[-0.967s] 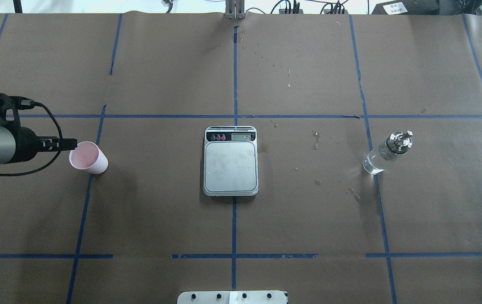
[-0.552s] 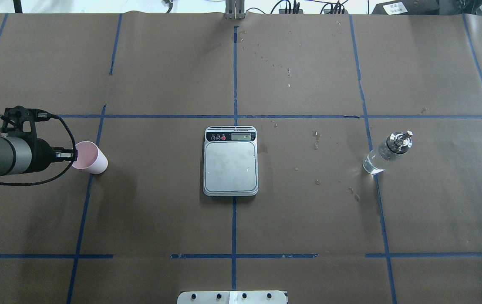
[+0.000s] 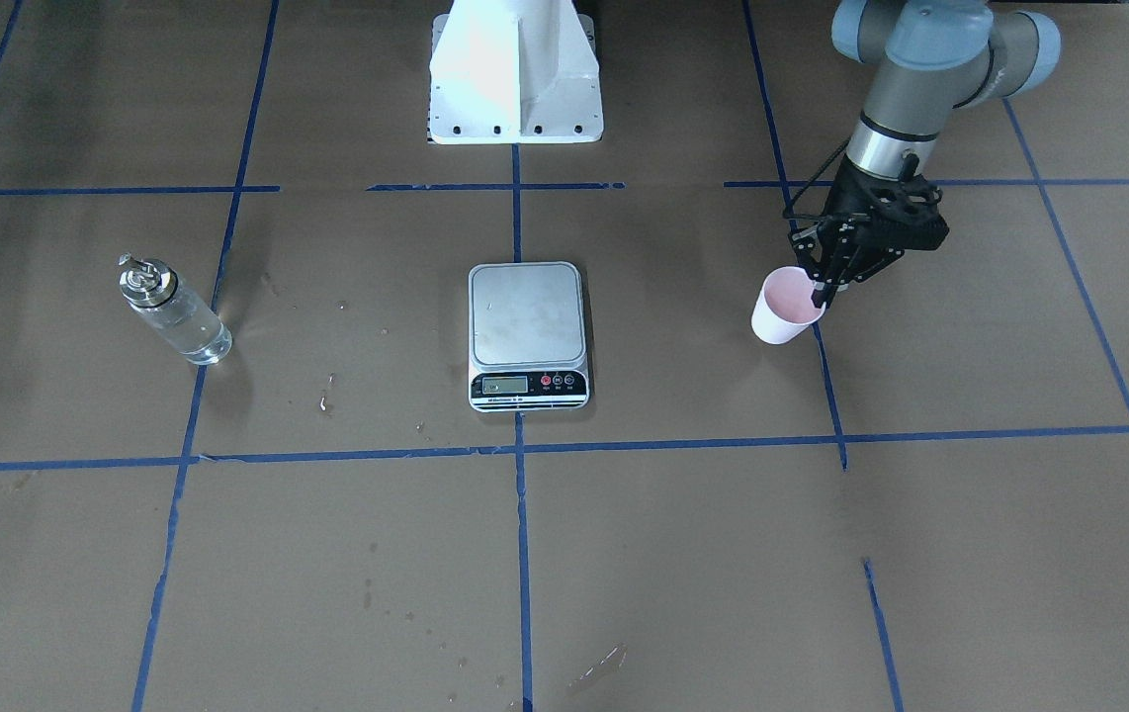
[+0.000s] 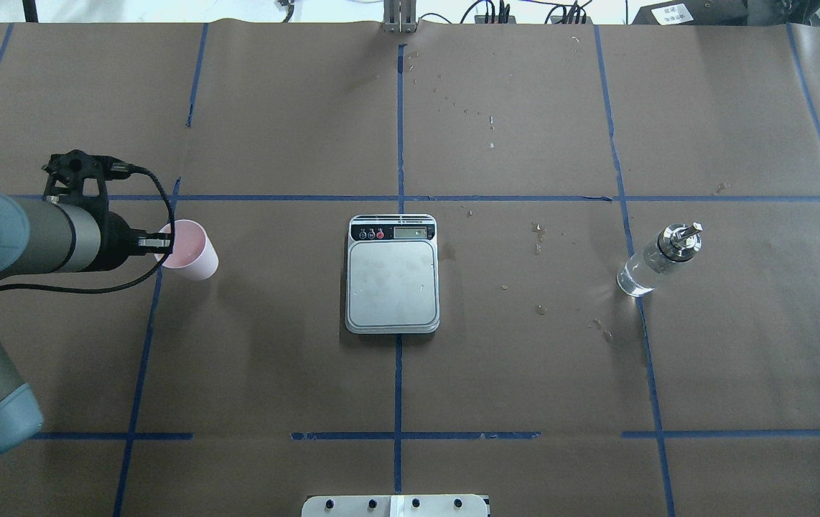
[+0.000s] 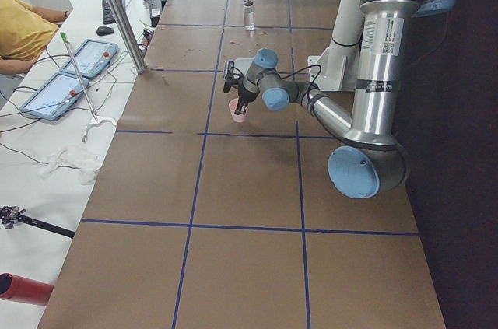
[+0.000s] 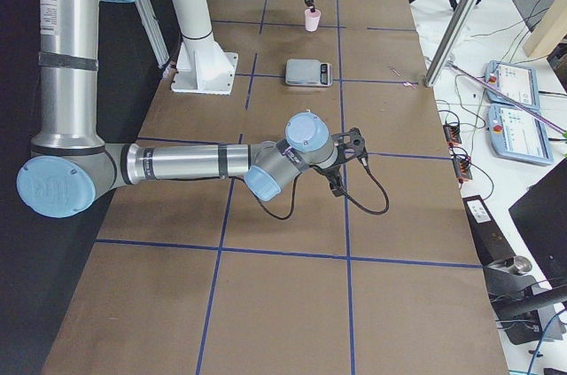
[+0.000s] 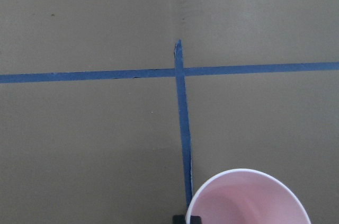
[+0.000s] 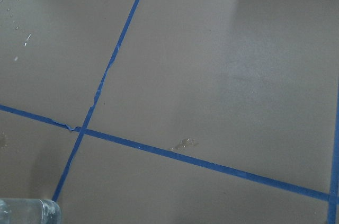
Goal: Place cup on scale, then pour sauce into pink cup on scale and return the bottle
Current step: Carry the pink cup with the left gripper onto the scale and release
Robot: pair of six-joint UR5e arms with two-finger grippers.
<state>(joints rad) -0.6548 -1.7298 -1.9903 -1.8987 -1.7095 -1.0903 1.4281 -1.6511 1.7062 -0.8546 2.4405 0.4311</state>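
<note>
The pale pink cup (image 4: 191,250) hangs from my left gripper (image 4: 159,243), which is shut on its near rim, left of the scale (image 4: 393,281). In the front view the cup (image 3: 784,309) appears slightly off the paper under the gripper (image 3: 820,294). The left wrist view shows its pink inside (image 7: 249,200). The scale's steel platform is bare. The glass bottle (image 4: 658,260) with metal pourer stands far right of the scale; its edge shows in the right wrist view (image 8: 26,212). My right gripper (image 6: 338,182) shows in the right exterior view and at the top edge of the left one; I cannot tell its state.
Brown paper with a blue tape grid covers the table. Wet spots (image 4: 539,237) lie between scale and bottle. The robot's base plate (image 4: 395,506) is at the near edge, a metal post (image 4: 399,18) at the far edge. Tablets (image 6: 518,118) lie off the table.
My left gripper closed on the cup's rim and carried it to the right, toward the scale. Scale and bottle have not moved.
</note>
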